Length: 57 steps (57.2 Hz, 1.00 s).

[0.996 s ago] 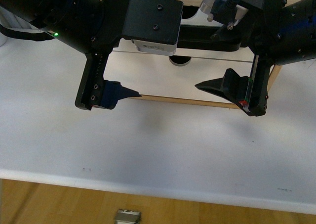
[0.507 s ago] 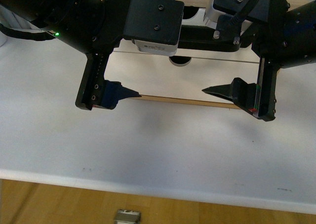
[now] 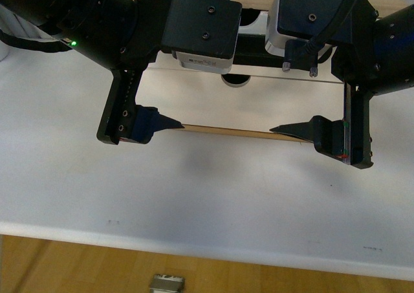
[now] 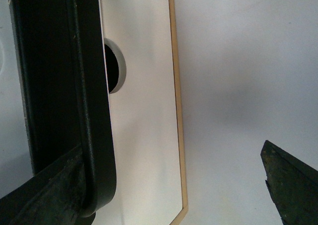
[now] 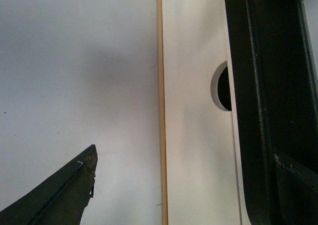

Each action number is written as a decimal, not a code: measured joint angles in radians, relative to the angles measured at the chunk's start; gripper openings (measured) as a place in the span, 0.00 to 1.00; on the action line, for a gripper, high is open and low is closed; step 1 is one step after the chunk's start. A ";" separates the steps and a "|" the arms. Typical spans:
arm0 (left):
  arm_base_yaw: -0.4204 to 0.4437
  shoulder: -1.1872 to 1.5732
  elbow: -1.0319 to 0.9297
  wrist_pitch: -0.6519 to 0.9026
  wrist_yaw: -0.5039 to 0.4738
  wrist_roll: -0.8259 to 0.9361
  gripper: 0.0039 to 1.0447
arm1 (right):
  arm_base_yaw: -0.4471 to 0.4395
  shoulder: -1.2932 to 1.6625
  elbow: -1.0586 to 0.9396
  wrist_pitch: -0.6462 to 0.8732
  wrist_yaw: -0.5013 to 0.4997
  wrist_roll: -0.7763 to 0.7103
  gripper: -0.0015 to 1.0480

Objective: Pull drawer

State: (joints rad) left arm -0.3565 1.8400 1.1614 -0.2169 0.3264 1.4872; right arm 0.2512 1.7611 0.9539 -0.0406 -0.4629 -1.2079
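In the front view, the left fingers [image 3: 152,123] sit at about 9 o'clock, low over the white counter [image 3: 207,196]. Only one of them shows there. The drawer [image 3: 259,108] lies in the middle, up toward 12 o'clock. Its white front has a thin wood edge [image 3: 226,131] on the near side and a half-round notch [image 3: 235,79] at the far rim. The right fingers [image 3: 303,129] sit at about 3 o'clock, and again only one shows, with its tip over the wood edge. I think the reaching part is done, because both arms are in place at the drawer. The grabbing and the pulling look not yet done, since no fingers are closed on anything. I cannot tell how far out the drawer is. The front view hides most of the black bar handle [image 4: 59,86] behind the arms. The left wrist view shows it well. There the left fingers are wide apart, one right by the bar and one out over the counter, with the white front between them. I cannot tell if that finger touches the bar. The right wrist view shows the same for the right fingers: wide apart, with the drawer front between them. Only the front view shows much of both arms at once.
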 joint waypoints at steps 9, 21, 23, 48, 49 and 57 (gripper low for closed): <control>-0.002 0.000 -0.001 -0.007 0.005 0.000 0.95 | 0.001 -0.003 0.000 -0.017 0.000 -0.022 0.91; -0.013 -0.015 -0.018 -0.019 -0.001 -0.001 0.95 | 0.003 -0.010 -0.002 -0.035 -0.006 -0.028 0.92; -0.014 -0.020 -0.024 -0.022 -0.002 -0.001 0.95 | 0.003 -0.013 -0.002 -0.042 -0.010 -0.028 0.92; -0.036 -0.102 -0.121 -0.039 -0.002 -0.007 0.95 | 0.017 -0.090 -0.064 -0.108 -0.037 -0.035 0.92; -0.037 -0.106 -0.125 -0.039 -0.002 -0.007 0.95 | 0.019 -0.097 -0.071 -0.112 -0.037 -0.035 0.92; -0.050 -0.150 -0.171 -0.047 -0.003 -0.008 0.95 | 0.028 -0.140 -0.112 -0.129 -0.040 -0.039 0.92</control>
State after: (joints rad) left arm -0.4065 1.6901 0.9905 -0.2642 0.3229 1.4788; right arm 0.2790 1.6211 0.8421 -0.1699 -0.5026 -1.2472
